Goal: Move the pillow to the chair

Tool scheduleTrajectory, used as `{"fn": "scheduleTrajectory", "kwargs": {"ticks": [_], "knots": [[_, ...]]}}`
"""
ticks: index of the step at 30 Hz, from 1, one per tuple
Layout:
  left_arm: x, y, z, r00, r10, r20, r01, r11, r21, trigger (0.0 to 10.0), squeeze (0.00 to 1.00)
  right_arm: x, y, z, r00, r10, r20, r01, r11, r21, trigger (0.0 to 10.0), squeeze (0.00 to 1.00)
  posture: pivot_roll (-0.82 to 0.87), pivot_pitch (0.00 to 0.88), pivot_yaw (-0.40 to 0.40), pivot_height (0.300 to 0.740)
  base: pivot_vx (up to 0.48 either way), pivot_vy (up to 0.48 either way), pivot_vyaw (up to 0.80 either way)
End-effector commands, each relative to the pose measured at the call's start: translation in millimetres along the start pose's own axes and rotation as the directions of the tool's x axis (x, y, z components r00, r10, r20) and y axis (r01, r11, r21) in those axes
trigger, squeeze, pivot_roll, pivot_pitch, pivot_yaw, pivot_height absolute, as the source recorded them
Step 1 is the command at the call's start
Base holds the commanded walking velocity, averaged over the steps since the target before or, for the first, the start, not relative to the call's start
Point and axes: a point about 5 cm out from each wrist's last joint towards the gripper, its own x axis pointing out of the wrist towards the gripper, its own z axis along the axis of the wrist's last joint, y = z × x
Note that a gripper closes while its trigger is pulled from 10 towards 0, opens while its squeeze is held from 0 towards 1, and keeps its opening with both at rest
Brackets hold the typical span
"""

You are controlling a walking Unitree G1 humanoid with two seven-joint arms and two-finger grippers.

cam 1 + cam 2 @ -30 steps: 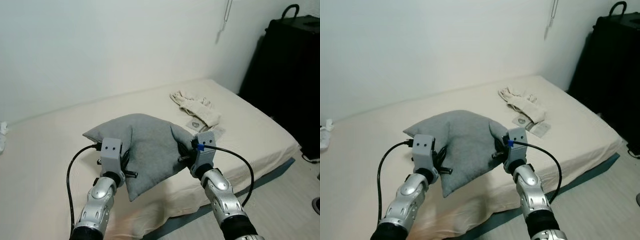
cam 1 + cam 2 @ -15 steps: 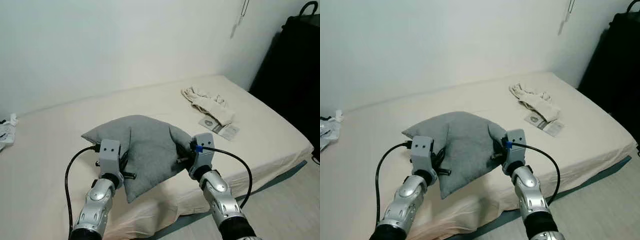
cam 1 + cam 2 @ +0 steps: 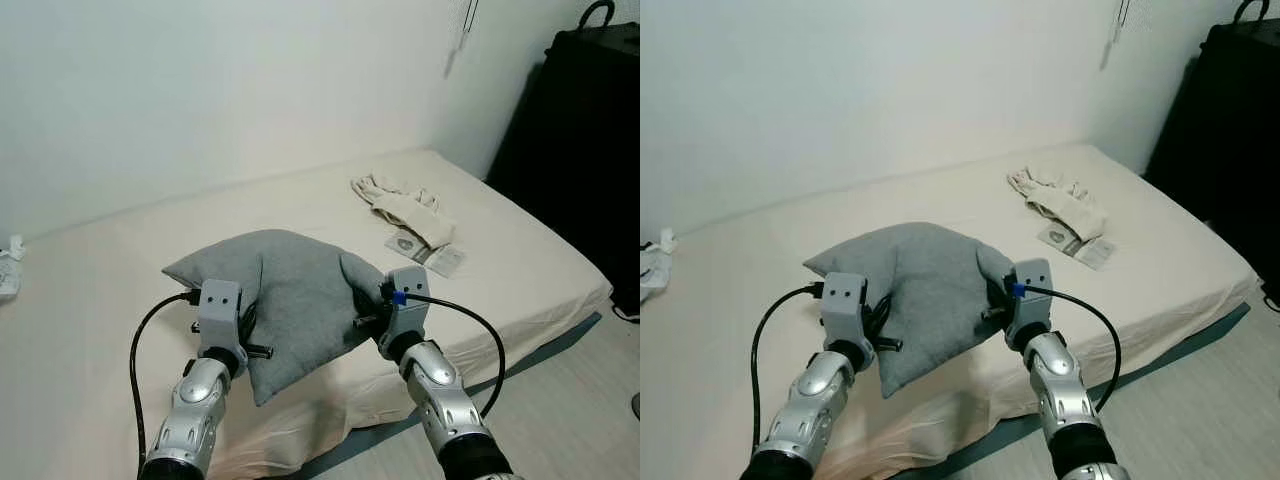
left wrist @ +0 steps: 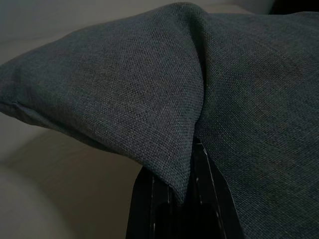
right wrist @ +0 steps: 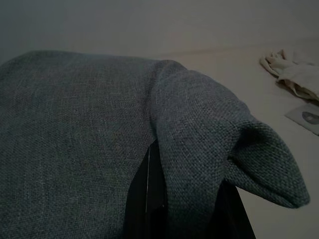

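A grey fabric pillow (image 3: 292,300) hangs between my two arms above the near part of a cream bed (image 3: 120,290). My left gripper (image 3: 247,322) is shut on the pillow's left side, with cloth folded over its black fingers (image 4: 149,199). On the pillow's right side my right gripper (image 3: 362,300) is shut too, and a fold of grey cloth (image 5: 199,149) drapes over its fingers (image 5: 144,199). The pillow's lower corner droops toward the bed's front edge.
A crumpled pale cloth (image 3: 400,208) and flat paper packets (image 3: 425,252) lie on the bed's far right part. A tall black case (image 3: 575,140) stands right of the bed. Grey floor (image 3: 560,400) shows at the lower right. White bits (image 3: 8,268) lie at the bed's left edge.
The camera swung a little left and then back right, so the bed and black case shifted. Both grippers kept their hold on the pillow.
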Motion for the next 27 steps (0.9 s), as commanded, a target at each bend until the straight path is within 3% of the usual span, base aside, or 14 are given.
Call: {"fn": "scheduleTrajectory", "kwargs": {"ticks": [1,15,27], "knots": [[-0.9,7.9,10.1,0.997,0.046,0.065,-0.047,0.999,0.002,10.0,0.00,-2.3,-6.3,2.7,1.000,-0.021,0.012,0.021,1.000,0.006,10.0,0.00,-0.01,0.034,-0.003,0.740,0.000,0.000,-0.80],[-1.9,8.4,9.6,0.997,0.042,0.062,-0.042,0.999,0.007,10.0,0.00,-2.7,-6.5,3.2,1.000,-0.018,0.013,0.018,1.000,0.004,10.0,0.00,-0.01,0.041,-0.003,0.740,0.000,0.000,-0.80],[-3.9,10.9,7.9,0.997,0.058,0.042,-0.055,0.996,-0.066,10.0,0.00,-3.3,-7.3,2.8,1.000,-0.018,0.007,0.018,1.000,0.002,10.0,0.00,-0.01,0.044,-0.005,0.740,0.000,0.000,-0.80]]}}
